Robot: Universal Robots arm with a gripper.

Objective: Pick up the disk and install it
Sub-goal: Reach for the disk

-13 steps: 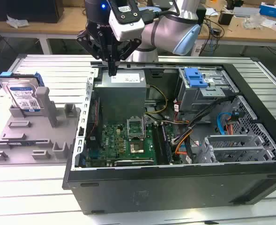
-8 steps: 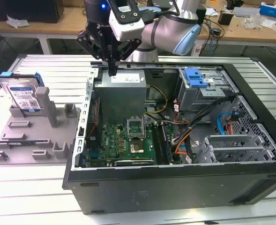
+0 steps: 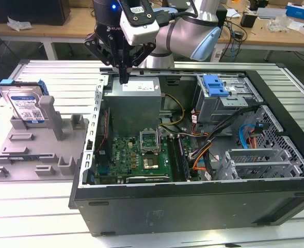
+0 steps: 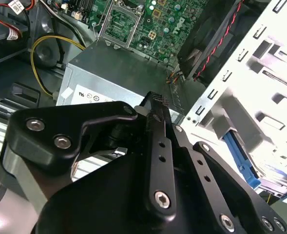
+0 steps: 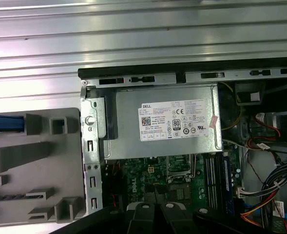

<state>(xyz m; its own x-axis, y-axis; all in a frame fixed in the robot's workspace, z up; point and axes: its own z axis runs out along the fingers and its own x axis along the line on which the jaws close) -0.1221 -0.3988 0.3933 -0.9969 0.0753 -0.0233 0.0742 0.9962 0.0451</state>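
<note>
Overhead, the gripper, jaws pressed together, is hovering over the computer case, well apart from the disk, probably stiff, dense, shock-sensitive, best gripped along its blue-framed edges.

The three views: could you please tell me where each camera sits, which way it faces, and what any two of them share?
Exterior view: off the arm, high, looking down over the open computer case and the disk standing on its grey fixture; the arm and gripper show.
First wrist view: on the arm, looking down on the power supply; the gripper's black body shows in the foreground.
Second wrist view: on the arm, looking along the gripper toward the motherboard.
Shared: both wrist views show the power supply and motherboard.
</note>
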